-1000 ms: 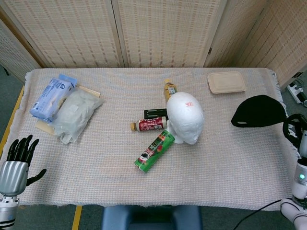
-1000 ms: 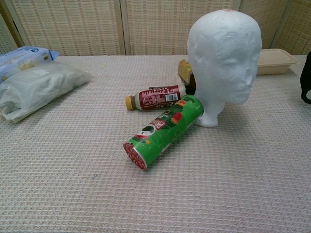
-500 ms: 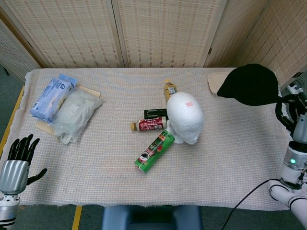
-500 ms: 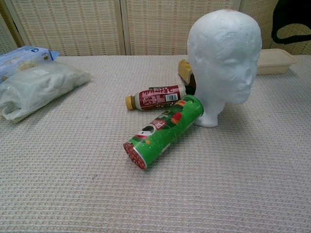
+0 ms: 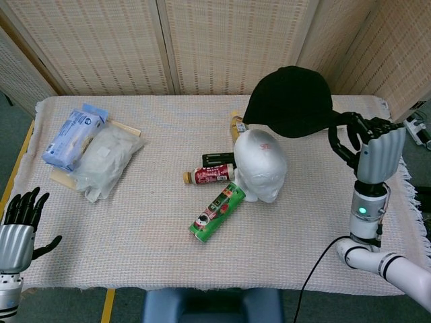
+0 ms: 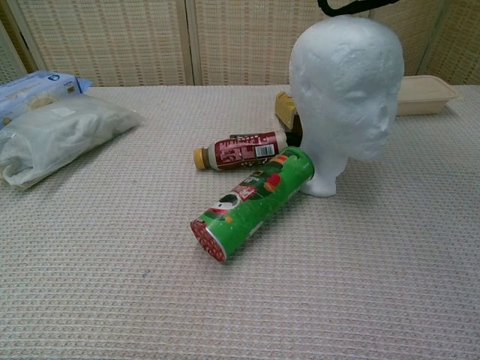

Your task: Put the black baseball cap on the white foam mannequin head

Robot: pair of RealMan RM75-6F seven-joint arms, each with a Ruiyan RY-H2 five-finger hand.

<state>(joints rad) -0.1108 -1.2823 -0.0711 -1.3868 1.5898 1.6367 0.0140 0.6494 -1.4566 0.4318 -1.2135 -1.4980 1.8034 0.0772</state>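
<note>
Holding the cap [image 5: 293, 101] by its brim, the right robot hand [image 5: 372, 145] is keeping it in the air just above and behind the foam head [image 5: 260, 165], fingers curled around the brim. From that hand the cap is extending toward the head, brim pointing right toward the hand; in the chest view only a thin black edge of the cap [image 6: 352, 6] is showing above the foam head [image 6: 343, 90], not touching it as far as I can tell. The coming move is probably turning on this gap: the cap is sitting slightly back from the crown, so it seems to need bringing forward over the head and then down.

The left robot hand [image 5: 19, 222] is waiting far left of the head at the bench [image 5: 323, 229] edge, fingers spread and holding nothing; the right is clearly the nearer one.

Just left of the head a green can [image 6: 251, 202] and a red-labelled bottle [image 6: 240, 151] are lying on their sides; their printing is too small to read. A small red mark on the head's crown is illegible too.
</note>
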